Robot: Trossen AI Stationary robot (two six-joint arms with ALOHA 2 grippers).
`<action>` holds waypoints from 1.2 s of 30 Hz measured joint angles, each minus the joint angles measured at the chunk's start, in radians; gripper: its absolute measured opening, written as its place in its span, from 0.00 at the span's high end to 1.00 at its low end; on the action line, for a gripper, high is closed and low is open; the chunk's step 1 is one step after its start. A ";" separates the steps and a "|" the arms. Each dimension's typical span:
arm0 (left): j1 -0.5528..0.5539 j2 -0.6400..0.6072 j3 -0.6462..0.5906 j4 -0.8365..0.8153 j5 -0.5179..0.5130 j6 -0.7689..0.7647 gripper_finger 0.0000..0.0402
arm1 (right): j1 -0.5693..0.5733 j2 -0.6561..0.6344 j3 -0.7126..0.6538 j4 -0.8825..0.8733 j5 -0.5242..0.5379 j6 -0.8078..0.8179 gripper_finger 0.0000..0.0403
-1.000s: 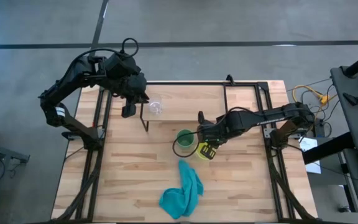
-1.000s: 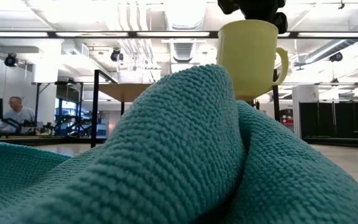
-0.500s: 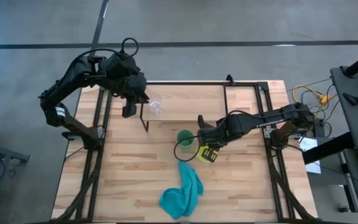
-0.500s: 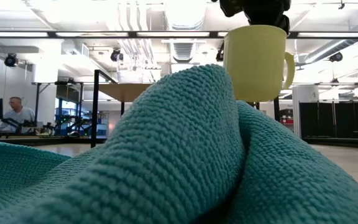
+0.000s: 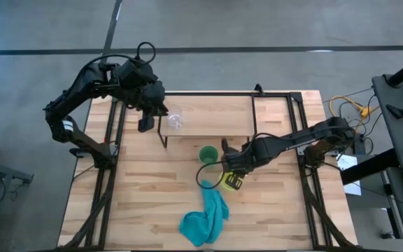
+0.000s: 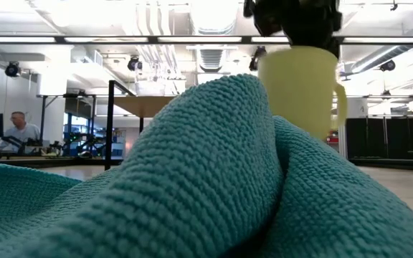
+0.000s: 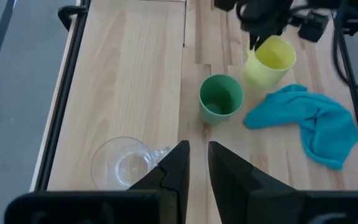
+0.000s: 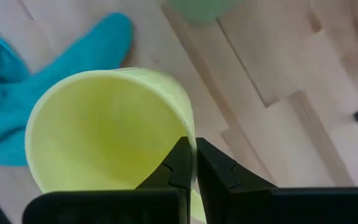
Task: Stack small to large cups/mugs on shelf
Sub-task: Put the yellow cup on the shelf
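Since a second ago the right gripper [image 5: 231, 176] has carried the yellow mug [image 5: 228, 179] from beside the green cup toward the cloth, and lower in the low view.

Table [image 5: 145, 203]: the mug hangs over its middle.

Shelf [image 5: 208, 115]: its wooden top holds the glass cup [image 5: 175, 120] near the left end; the rest of the top is where the stack should grow.

Cloth [image 5: 205, 217]: it lies just in front of the mug and fills most of the low view, so the mug should stay clear of its folds.

Green cup [image 5: 208, 155]: upright on the table, in front of the shelf, near the mug but apart.

Yellow mug: its rim is pinched by the right gripper's fingers [image 8: 180, 163], one inside the wall, one outside. With so thin a bite the mug may swing, so slow, level travel seems wise.

Glass cup: just beside it hovers the left gripper [image 7: 194, 163], fingers nearly closed and holding nothing.
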 joint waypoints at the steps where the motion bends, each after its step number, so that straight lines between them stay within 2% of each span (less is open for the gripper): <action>1: 0.000 0.000 0.000 0.002 0.000 0.000 0.89 | 0.001 0.001 -0.014 0.001 0.000 0.001 0.98; 36: 0.001 0.000 0.000 0.011 0.000 -0.008 0.89 | 0.002 0.001 -0.143 0.040 -0.027 0.052 0.98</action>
